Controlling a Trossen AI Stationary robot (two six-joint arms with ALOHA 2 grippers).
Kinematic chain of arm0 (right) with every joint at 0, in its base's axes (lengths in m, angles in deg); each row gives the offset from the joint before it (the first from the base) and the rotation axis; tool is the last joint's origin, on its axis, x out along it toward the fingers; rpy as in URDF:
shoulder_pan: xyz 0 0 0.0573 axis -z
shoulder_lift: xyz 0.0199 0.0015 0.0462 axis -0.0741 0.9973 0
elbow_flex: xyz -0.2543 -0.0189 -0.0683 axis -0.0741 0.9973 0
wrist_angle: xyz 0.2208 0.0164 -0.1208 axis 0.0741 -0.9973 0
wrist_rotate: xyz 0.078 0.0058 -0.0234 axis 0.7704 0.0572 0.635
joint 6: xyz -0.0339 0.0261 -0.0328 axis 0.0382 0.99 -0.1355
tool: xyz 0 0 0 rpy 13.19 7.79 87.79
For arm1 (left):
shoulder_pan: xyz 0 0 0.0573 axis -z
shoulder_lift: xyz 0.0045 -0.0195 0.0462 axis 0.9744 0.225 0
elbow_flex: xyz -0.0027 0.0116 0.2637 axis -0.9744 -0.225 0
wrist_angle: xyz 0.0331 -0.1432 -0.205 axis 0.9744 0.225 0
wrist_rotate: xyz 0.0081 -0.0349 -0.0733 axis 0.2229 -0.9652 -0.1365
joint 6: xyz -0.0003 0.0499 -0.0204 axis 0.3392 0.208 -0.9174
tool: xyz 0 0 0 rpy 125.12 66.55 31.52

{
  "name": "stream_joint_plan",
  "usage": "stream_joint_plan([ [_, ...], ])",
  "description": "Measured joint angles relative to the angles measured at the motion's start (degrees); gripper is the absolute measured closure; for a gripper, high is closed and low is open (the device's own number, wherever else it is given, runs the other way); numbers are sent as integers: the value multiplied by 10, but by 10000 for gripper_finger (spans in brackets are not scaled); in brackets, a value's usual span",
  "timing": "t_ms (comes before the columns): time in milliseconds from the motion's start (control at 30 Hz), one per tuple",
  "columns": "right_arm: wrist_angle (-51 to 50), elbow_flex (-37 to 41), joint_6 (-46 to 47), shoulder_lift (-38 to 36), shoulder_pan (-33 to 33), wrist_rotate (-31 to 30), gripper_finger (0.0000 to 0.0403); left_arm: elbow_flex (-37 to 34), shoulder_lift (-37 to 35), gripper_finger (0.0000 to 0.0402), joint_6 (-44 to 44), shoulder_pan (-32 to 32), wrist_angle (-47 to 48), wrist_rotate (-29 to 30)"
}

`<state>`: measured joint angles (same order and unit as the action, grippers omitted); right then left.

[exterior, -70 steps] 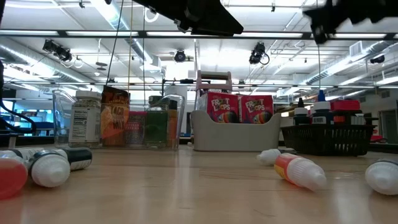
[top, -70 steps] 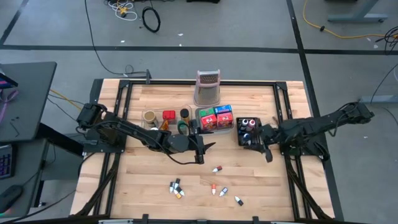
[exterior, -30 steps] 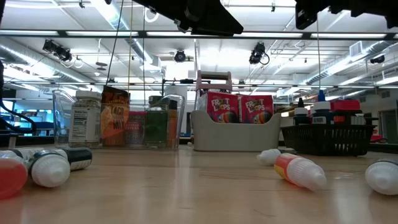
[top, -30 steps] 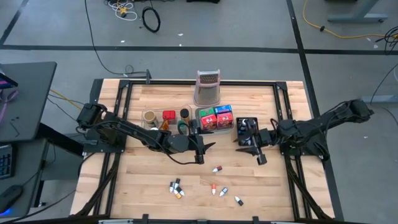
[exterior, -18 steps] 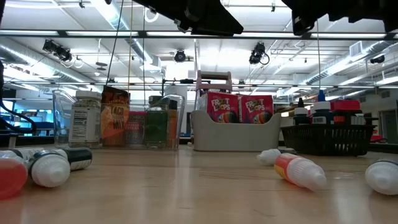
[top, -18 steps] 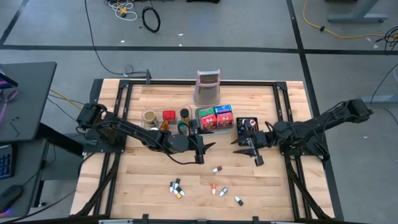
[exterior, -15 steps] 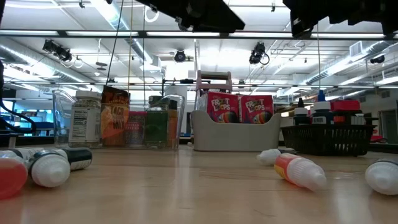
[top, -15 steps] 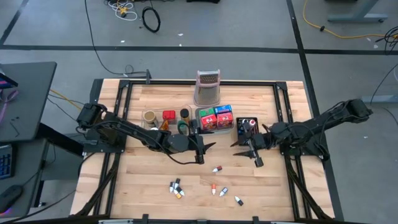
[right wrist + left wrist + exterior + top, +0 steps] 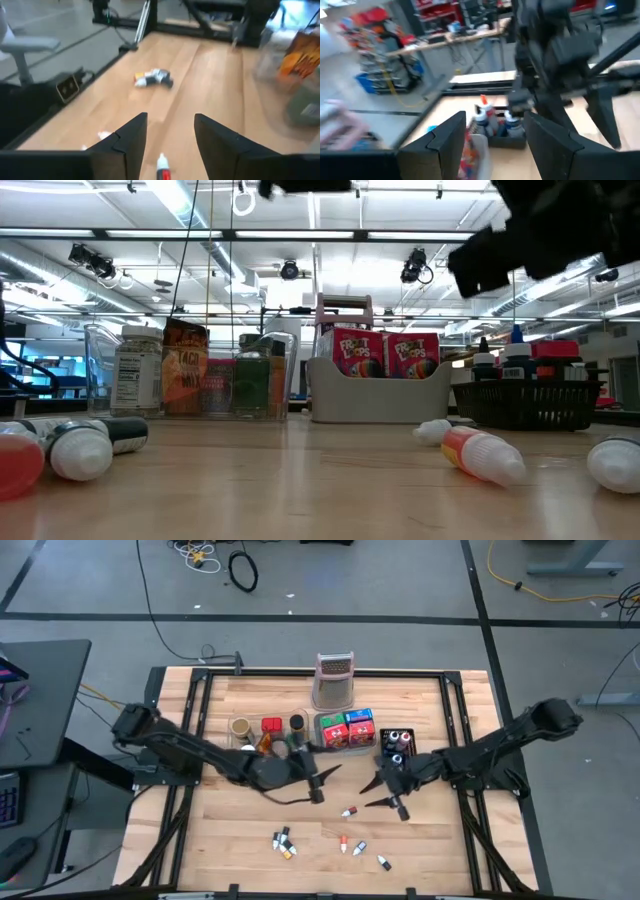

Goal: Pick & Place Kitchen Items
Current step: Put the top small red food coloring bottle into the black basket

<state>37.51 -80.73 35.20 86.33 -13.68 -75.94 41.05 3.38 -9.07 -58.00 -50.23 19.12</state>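
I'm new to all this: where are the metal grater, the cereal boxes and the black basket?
metal grater [image 9: 334,678], high view, its front face.
cereal boxes [image 9: 385,354], low view, red fronts.
black basket [image 9: 527,406], low view, mesh wall.

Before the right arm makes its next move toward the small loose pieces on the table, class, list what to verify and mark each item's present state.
1. Right gripper open, nothing held: ok.
2. Red-tipped piece lies loose on bare wood, ahead of the right gripper: ok.
3. Right gripper is off the black basket: ok.
4. Left gripper open and empty, hanging near the grey tray: ok.
5. Gap between the two grippers adequate: cannot tell.
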Motion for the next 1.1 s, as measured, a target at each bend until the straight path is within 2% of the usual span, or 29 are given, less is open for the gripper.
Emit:
stream_joint_plan([
  [100, 22, 0, 0, 45, -8, 0, 212, 0, -46, 191, -2, 34, 45, 63],
  [200, 41, -10, 5, 92, -13, 0, 195, 0, -94, 191, -24, 69, 106, 88],
  [400, -1, -83, 29, 187, -14, 0, 170, 0, -171, 191, -93, 115, 309, 59],
  [500, -56, -127, 30, 230, -14, -8, 167, -18, -189, 191, -154, 125, 344, 26],
  [633, -146, -175, 43, 268, -13, -20, 167, -60, -189, 191, -176, 132, 329, -24],
  [733, -189, -199, 43, 280, -13, -20, 167, -99, -185, 191, -184, 133, 289, -34],
  [933, -210, -202, 44, 296, -13, -35, 168, -180, -185, 191, -137, 133, 114, -30],
  [1100, -211, -202, 43, 310, -13, -38, 192, -210, -185, 191, -134, 133, 61, -30],
])
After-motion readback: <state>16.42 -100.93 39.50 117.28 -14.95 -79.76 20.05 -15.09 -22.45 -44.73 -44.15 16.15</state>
